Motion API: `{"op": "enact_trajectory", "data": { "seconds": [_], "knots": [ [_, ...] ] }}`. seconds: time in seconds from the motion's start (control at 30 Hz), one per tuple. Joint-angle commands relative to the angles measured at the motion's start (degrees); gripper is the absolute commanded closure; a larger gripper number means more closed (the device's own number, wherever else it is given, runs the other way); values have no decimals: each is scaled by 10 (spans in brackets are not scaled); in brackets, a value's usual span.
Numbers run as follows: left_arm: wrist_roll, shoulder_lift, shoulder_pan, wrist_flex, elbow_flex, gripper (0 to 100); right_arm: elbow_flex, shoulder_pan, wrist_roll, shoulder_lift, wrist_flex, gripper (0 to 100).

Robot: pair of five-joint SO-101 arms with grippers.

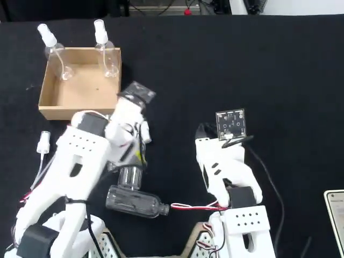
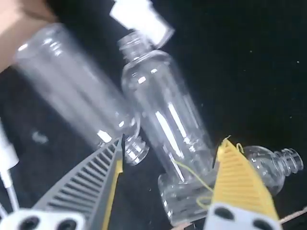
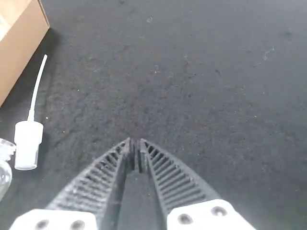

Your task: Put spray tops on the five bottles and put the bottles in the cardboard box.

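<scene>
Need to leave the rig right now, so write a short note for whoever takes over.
Left pincer: open, with a finger on either side of a topless bottle.
Right pincer: shut and empty, over the black table.
Box: two topped bottles stand at its far wall.
Two more topless bottles are beside the first one.
Loose spray tops: one near the box, one beside the left arm.
Done: two of the five bottles.
Left: put tops on three bottles and box them.
</scene>
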Motion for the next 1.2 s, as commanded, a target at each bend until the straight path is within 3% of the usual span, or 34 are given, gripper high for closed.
{"op": "enact_trajectory", "data": {
  "seconds": [0.0,0.4,0.67,1.17],
  "knots": [
    [-2,-18,37,-70,40,700,-3,-5,-1,-7,-13,984],
    [-1,-11,1,-156,75,699,-3,-5,-1,-7,-13,984],
    [107,-11,1,-229,117,697,-5,-5,-1,-7,-14,984],
    [106,-11,8,-234,160,696,-5,-5,-1,-7,-14,984]
  ]
}}
